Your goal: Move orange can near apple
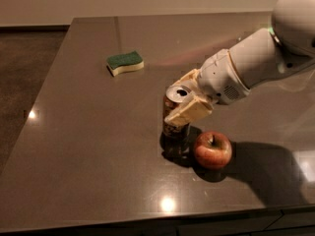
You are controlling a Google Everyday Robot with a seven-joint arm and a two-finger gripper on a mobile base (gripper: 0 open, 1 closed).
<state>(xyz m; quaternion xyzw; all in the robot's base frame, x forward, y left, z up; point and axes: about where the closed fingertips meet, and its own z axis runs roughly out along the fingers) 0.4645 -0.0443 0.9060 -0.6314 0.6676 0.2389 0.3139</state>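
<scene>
The orange can (173, 118) stands upright just left of the red apple (212, 149), with a small gap between them. The can's silver top faces up, and its base is at or just above the dark tabletop (88, 146). My gripper (183, 97) reaches in from the right on a white arm and is opening around the can's upper part. One cream finger (190, 112) crosses the can's front and the other sits behind the rim. The apple rests on the table with its stem up.
A green and cream sponge (125, 63) lies on the table at the back left. The table's front edge runs along the bottom of the view and its left edge drops to a dark floor (24, 68).
</scene>
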